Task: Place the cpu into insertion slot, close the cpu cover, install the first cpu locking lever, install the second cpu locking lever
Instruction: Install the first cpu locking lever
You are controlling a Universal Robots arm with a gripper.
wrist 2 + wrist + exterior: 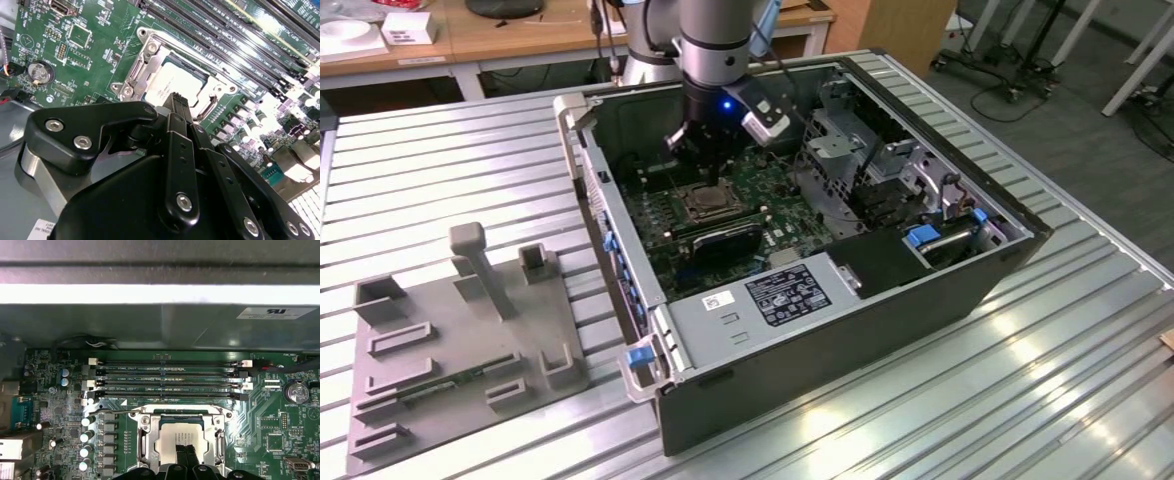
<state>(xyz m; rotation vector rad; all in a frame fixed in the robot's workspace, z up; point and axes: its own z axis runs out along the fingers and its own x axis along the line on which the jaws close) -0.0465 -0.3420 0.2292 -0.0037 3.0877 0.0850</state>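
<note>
The cpu [170, 437] lies flat in the insertion slot [707, 200] on the green motherboard, its grey face [167, 82] showing through the window of the cpu cover. The silver cpu cover [144, 440] is down over the chip, framing it on all sides [145, 62]. My gripper [704, 158] hangs just above the socket inside the open computer case. Its two black fingertips [176, 97] are pressed together with nothing between them, over the chip's near edge [186, 450]. A thin metal lever rod [112, 411] runs along the socket side facing the memory slots.
Several long memory slots [165, 380] lie beside the socket, and a coin battery [296, 391] sits further off. A black card [727, 238] lies next to the socket. The case wall [607, 200] and drive cage [847, 150] hem the board in. A grey fixture plate [454, 340] rests on the table at the exterior view's left.
</note>
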